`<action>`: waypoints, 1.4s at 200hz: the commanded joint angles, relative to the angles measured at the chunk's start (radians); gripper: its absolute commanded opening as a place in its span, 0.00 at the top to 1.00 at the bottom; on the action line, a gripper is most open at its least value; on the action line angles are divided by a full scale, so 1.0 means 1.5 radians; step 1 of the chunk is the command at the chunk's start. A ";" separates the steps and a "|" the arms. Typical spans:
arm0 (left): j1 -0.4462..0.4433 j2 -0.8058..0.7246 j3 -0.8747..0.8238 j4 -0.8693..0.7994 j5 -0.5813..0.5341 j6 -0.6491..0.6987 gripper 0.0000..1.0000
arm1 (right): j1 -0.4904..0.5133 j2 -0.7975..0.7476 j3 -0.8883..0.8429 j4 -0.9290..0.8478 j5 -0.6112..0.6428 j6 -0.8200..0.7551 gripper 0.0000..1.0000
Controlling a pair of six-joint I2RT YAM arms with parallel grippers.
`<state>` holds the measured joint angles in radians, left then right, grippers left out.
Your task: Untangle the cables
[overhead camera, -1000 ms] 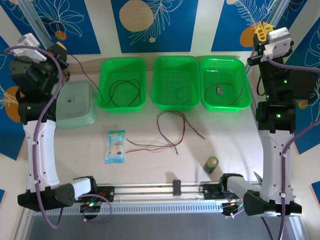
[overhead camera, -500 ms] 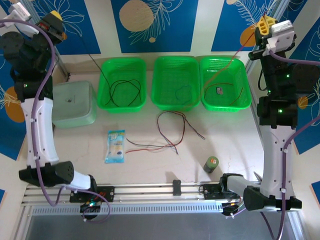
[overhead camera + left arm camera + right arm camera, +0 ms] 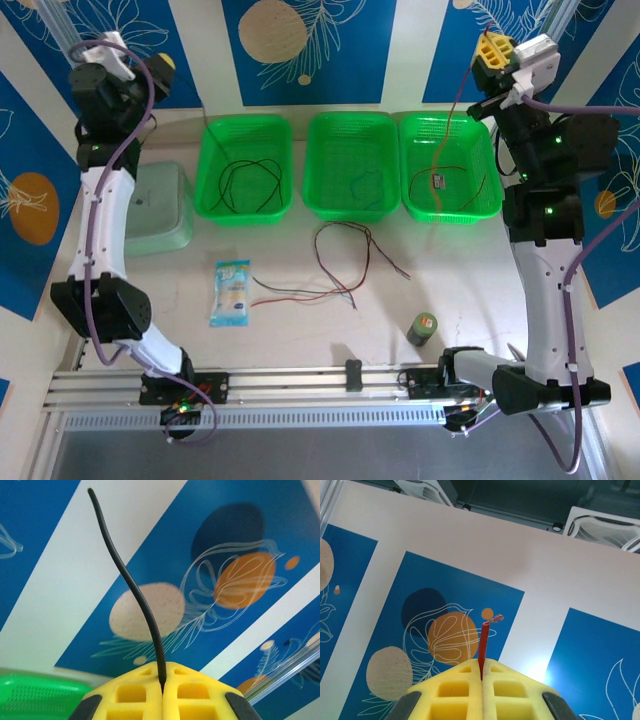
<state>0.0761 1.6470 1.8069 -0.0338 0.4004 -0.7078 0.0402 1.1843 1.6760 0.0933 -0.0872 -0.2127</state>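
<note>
**Both cable ends pinched high, with little margin for a slip**

Top view: the left end effector (image 3: 158,66) hangs over the bench's (image 3: 300,330) far-left corner and the right end effector (image 3: 492,50) over its far-right corner. A red cable (image 3: 447,125) hangs free from the right one over the right basket (image 3: 450,216), so more lift should not drag or tip that basket. The tangled cables (image 3: 345,255) lie mid-bench, untouched. Left wrist: it is clamped on a black cable (image 3: 135,590) with a long free end. Right wrist: it is clamped on the red cable, with just a short stub past the grip, so a tug could pull it free.
</note>
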 commanded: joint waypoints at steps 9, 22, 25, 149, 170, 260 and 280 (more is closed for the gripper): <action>-0.024 0.051 -0.048 -0.012 0.033 0.036 1.00 | 0.003 -0.006 0.033 -0.006 0.006 -0.022 1.00; -0.039 0.070 -0.068 -0.029 0.027 0.050 1.00 | 0.002 -0.007 0.036 -0.010 0.011 -0.034 1.00; -0.044 0.075 -0.071 -0.035 0.024 0.055 1.00 | 0.001 -0.007 0.036 -0.011 0.012 -0.036 1.00; -0.145 0.332 0.020 -0.353 -0.162 0.205 1.00 | -0.004 -0.017 0.050 -0.019 0.001 -0.031 1.00; -0.143 0.367 0.024 -0.348 -0.144 0.194 1.00 | -0.003 -0.015 0.057 -0.024 -0.002 -0.034 1.00; -0.143 0.366 0.116 -0.405 -0.162 0.199 0.38 | -0.013 -0.005 0.052 -0.027 0.033 -0.101 1.00; -0.144 0.325 0.126 -0.409 -0.187 0.213 0.35 | -0.037 0.020 0.058 -0.018 0.054 -0.119 1.00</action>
<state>-0.1379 2.2551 1.9396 -0.6224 0.1741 -0.4297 0.0189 1.1801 1.7332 0.0475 -0.0711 -0.3336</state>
